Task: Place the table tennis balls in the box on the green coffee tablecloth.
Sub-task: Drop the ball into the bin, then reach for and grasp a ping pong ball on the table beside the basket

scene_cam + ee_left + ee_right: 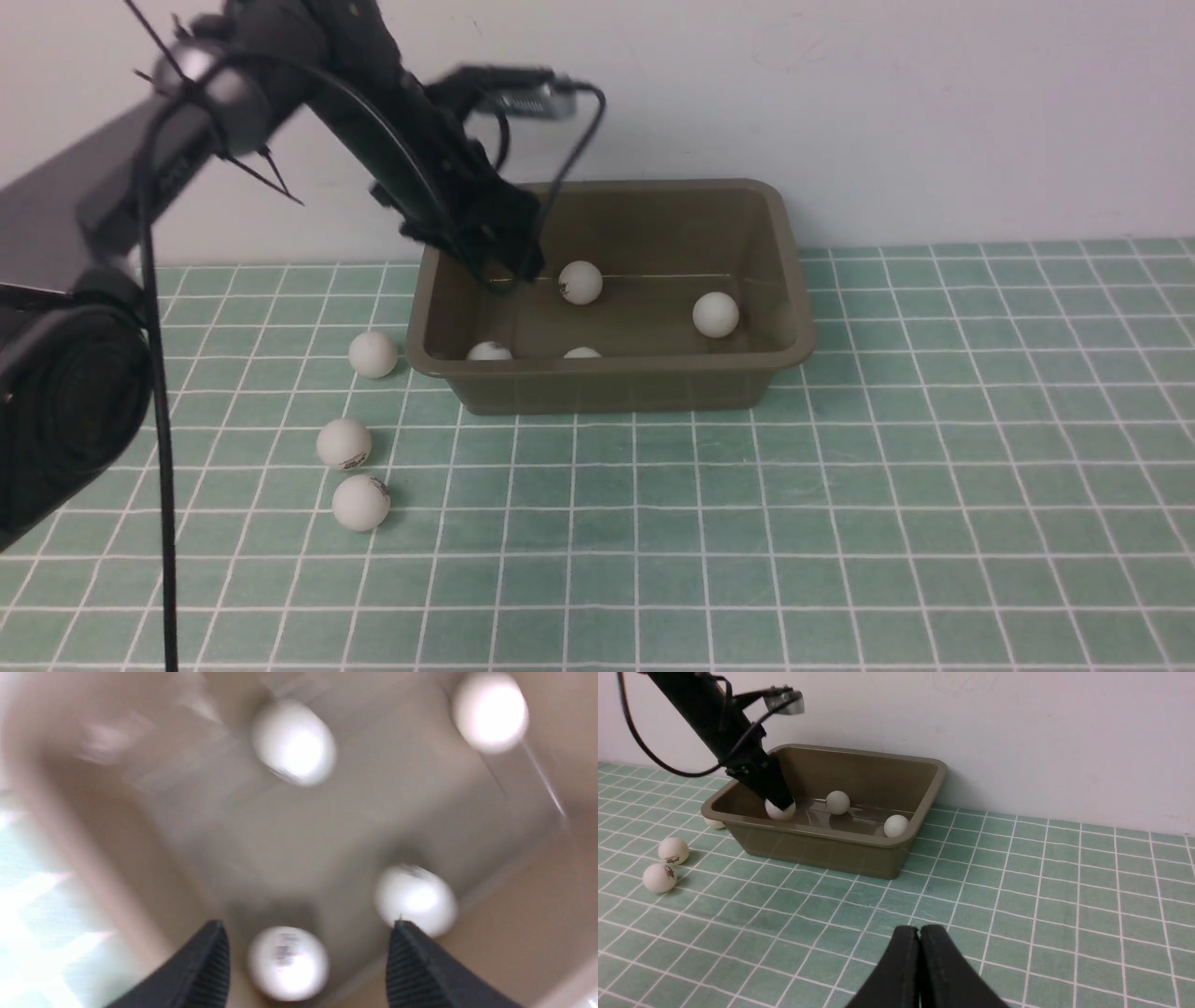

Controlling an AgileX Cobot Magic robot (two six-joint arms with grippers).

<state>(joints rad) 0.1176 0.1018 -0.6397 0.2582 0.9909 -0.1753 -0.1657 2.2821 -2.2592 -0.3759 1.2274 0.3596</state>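
The olive-brown box (789, 280) stands on the green coffee tablecloth (840, 513) by the back wall. Several table tennis balls lie inside it, among them one (580, 282) mid-floor and one (715, 315) to the right. Three more balls (372, 355) (344, 443) (360, 502) rest on the cloth left of the box. My left gripper (504, 271) reaches down into the box's left end. In the blurred left wrist view its fingers (205, 970) stand wide apart, with a ball (287, 961) lying loose below the gap. My right gripper (920, 929) hovers shut and empty over the cloth.
A white wall runs right behind the box. The left arm and its cable (159, 373) cross the left side of the front view. Bare tablecloth spreads in front of the box and to its right.
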